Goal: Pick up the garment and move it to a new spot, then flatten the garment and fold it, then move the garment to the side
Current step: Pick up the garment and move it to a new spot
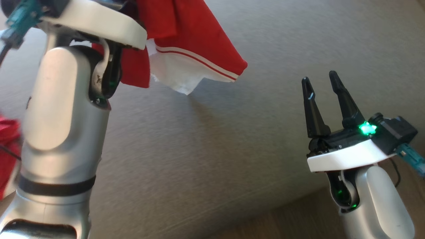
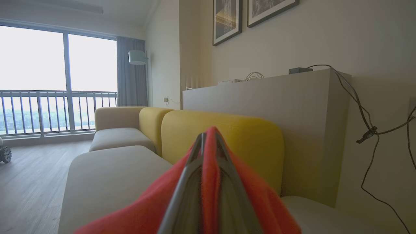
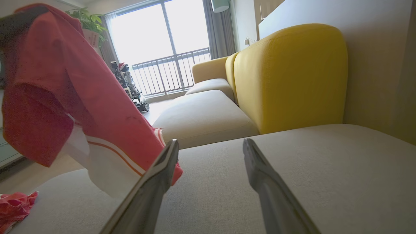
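Note:
The garment (image 1: 189,43) is red with a white hem and red stripes. It hangs in the air above the grey sofa seat (image 1: 232,149), at the upper left of the head view. My left gripper (image 2: 208,138) is shut on the garment (image 2: 211,169), whose red cloth is pinched between the fingers in the left wrist view. My right gripper (image 1: 320,81) stands open at the lower right, empty, its fingers pointing up, well apart from the cloth. In the right wrist view the garment (image 3: 65,97) hangs at the left, beside my open right gripper (image 3: 211,146).
Another red cloth (image 1: 8,149) lies at the left edge, also seen as red cloth (image 3: 14,208) on the seat. A yellow backrest (image 3: 292,74) and a grey cabinet (image 2: 266,107) with cables stand behind the sofa. Wooden floor (image 1: 298,219) lies at the seat's front edge.

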Controlling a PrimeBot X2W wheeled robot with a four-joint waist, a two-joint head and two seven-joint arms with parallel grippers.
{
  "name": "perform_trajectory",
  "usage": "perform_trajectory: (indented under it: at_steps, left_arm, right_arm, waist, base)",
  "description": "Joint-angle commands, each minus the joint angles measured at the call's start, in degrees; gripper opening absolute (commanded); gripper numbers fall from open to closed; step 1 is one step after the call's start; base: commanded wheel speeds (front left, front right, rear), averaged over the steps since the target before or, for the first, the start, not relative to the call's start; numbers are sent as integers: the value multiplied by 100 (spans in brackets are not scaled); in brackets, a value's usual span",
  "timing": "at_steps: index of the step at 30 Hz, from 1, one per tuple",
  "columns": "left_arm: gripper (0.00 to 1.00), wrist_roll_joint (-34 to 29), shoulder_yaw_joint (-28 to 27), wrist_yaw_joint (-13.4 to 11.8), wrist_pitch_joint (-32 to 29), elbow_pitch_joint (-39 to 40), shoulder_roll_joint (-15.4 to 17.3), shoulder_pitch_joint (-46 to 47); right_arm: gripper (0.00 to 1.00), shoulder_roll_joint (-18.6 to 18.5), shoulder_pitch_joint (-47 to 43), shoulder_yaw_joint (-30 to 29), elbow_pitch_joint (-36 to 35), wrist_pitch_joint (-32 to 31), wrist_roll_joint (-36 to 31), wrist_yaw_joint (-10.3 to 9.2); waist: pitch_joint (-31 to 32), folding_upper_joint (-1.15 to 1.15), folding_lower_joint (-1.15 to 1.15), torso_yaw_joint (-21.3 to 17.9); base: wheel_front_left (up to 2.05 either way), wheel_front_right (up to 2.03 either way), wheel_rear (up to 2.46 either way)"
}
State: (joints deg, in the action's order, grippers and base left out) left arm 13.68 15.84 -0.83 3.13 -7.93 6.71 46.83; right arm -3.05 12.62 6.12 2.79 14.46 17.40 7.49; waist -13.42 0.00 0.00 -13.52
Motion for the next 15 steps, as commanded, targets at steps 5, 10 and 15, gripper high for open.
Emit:
perform_trajectory:
  at_steps: [5, 10, 15]
  left_arm:
    - [0, -115, 55, -10, 242, -484, -24, 383]
    - [0, -142, 602, 28, 589, -1232, -284, 388]
    - [90, 600, 1816, 61, 889, -1894, -379, 105]
  right_arm:
    - [100, 17, 228, 159, -373, 53, 186, 0]
    - [100, 17, 216, 185, -415, 53, 283, 0]
    - [100, 17, 203, 210, -402, 53, 301, 0]
  waist:
    - [-458, 0, 0, -853]
    - [-586, 0, 0, -1133]
    - [-608, 0, 0, -1218]
  base:
    - [0, 0, 0]
    - [0, 0, 0]
    - [0, 0, 0]
